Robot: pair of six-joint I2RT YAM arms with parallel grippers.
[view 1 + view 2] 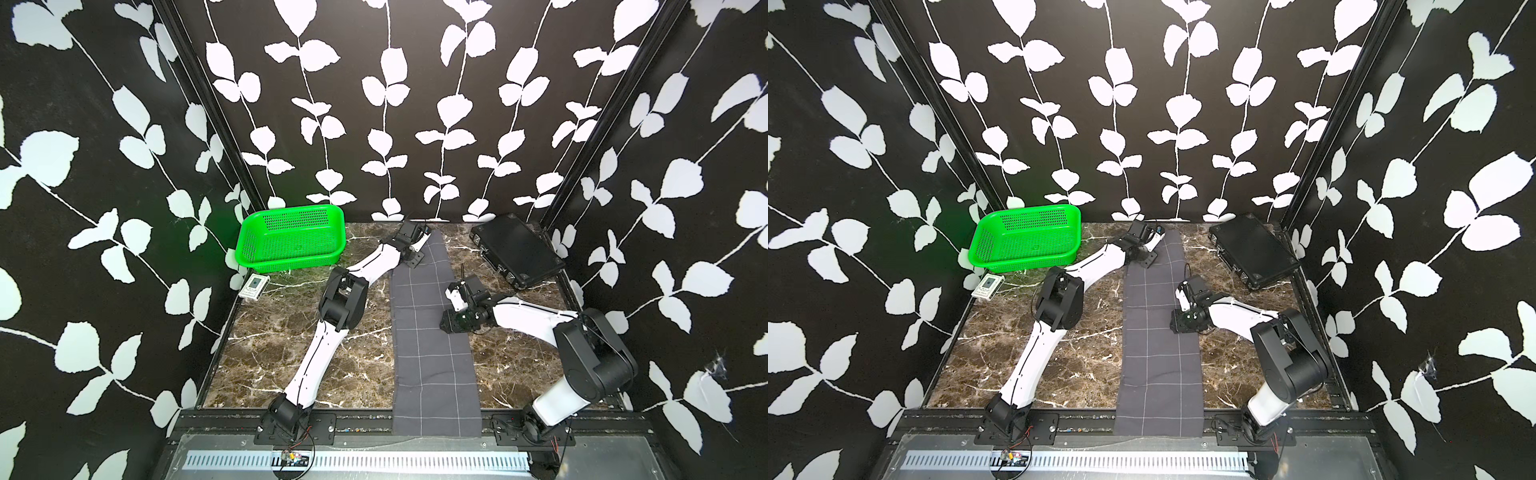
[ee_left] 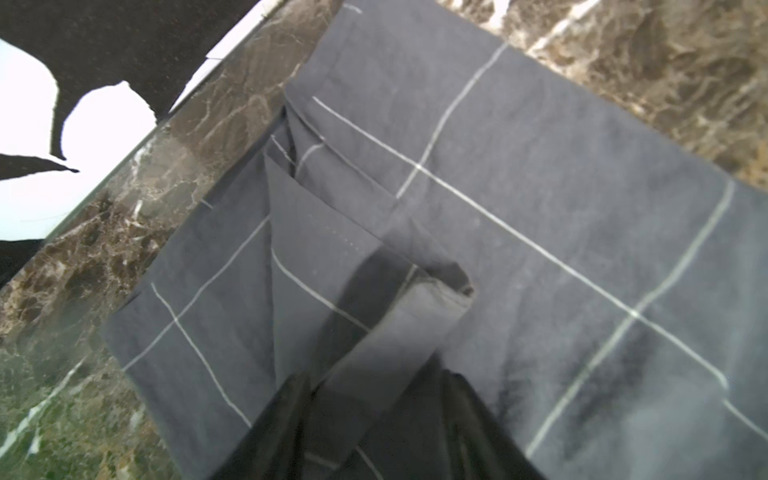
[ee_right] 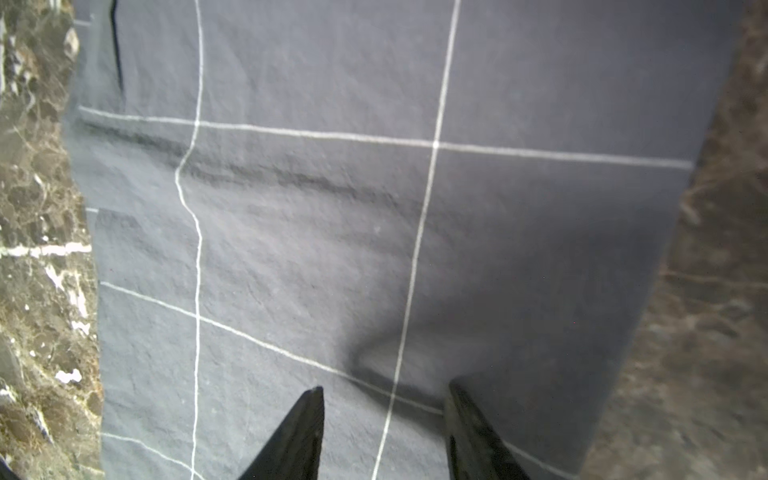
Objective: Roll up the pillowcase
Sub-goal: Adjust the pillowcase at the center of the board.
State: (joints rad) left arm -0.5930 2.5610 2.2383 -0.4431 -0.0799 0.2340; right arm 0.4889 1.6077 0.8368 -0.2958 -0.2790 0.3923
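A long, narrow strip of dark grey pillowcase [image 1: 432, 340] with thin white grid lines lies folded down the middle of a brown marble tabletop [image 1: 270, 353]. It runs from near the back wall to the front and hangs over the front rail, as both top views show [image 1: 1158, 345].

The left gripper [image 1: 426, 232] is at the far end of the strip. In the left wrist view, its dark fingers [image 2: 282, 432] are open on either side of a band of the cloth's end, which is lifted and folded back over the flat layers beneath.

The right gripper [image 1: 448, 293] is over the right edge of the strip, about halfway along. In the right wrist view, its two fingers [image 3: 299, 436] are spread apart with their tips at the cloth surface. A small pucker sits between them, and they grip nothing.

A green perforated plastic basket [image 1: 291, 249] stands at the far left of the tabletop, with a small card box [image 1: 254, 286] just in front of it. A rigid flat black case [image 1: 515, 249] lies at the far right corner.
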